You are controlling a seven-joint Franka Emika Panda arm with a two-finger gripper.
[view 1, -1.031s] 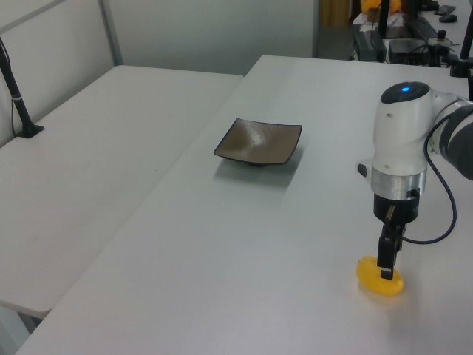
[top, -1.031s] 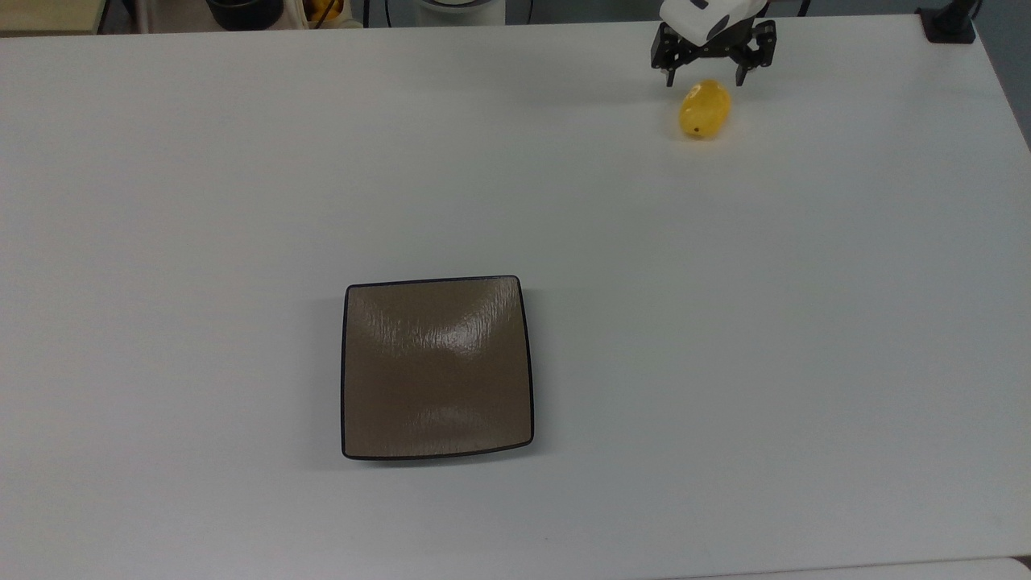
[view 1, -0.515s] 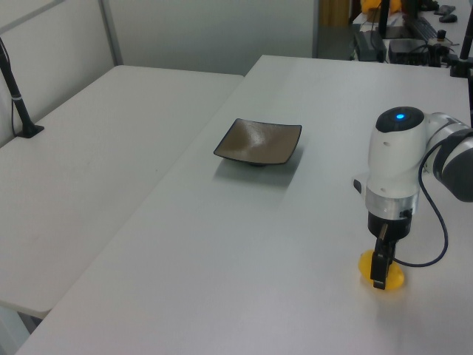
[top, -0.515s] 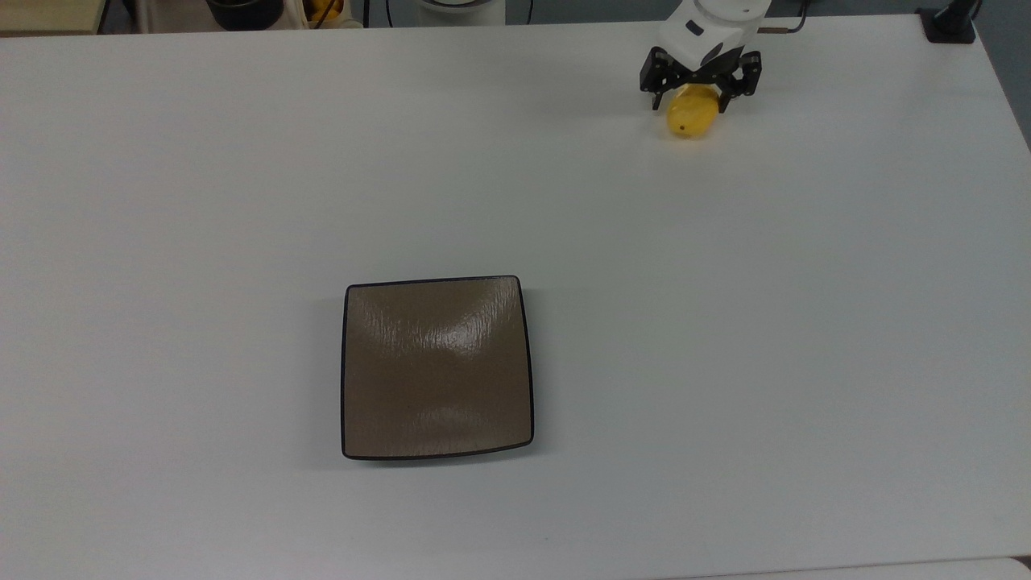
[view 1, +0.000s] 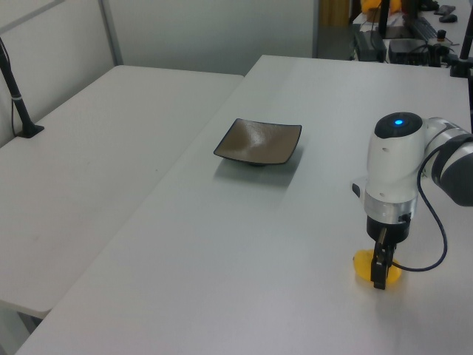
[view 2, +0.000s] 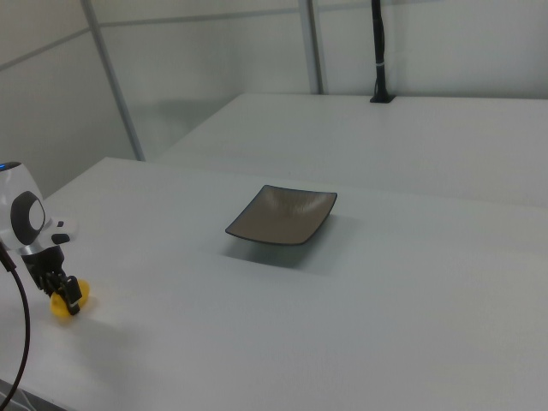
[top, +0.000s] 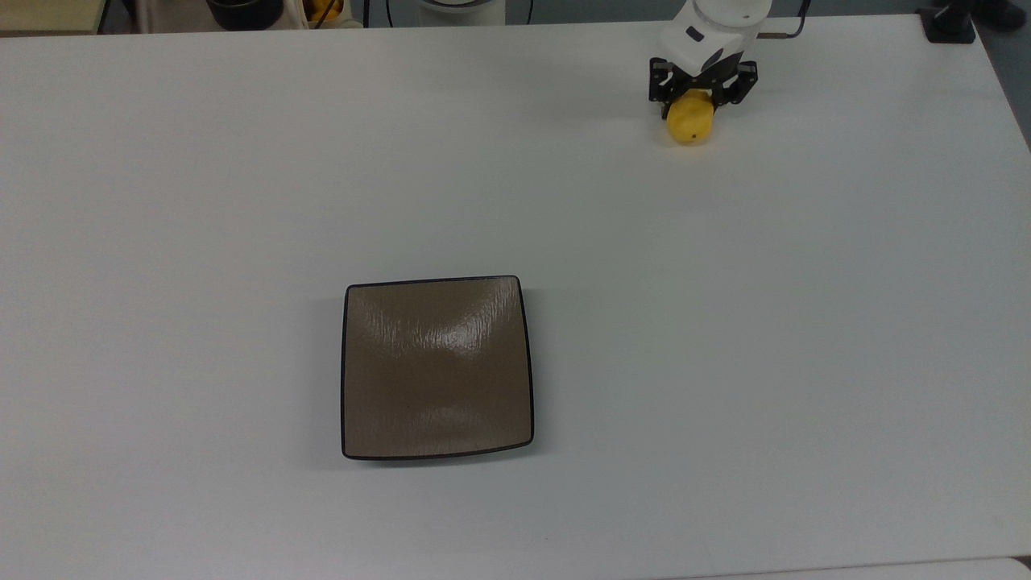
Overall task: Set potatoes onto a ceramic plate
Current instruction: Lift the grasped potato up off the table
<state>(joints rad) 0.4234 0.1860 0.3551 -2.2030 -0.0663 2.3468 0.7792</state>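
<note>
The square ceramic plate (top: pixel 437 368) sits nearest in the top view, glossy taupe-brown with a thin black rim, rounded corners and a faintly streaked surface that catches a pale highlight; in the left view its corners (view 1: pixel 259 142) curve up off the matte white bench (top: pixel 242 161). No writing can be read on it. Far beyond the plate, toward the top view's upper right and well apart from it, the toy potato (top: pixel 691 121) lies on the bench: a small, shiny, bright yellow oval with a tiny dark spot. The gripper (top: pixel 697 98) stands over the potato's far end, its black fingers (top: pixel 659 90) set on either side and closed in against the yellow skin, so it is grasping the potato low at the bench surface. In the left view the white wrist housing shows a small blue light. A second ago the gripper hung wide apart behind the potato; it has since come down over it and narrowed, and the potato has shifted slightly, while the plate has not moved
</note>
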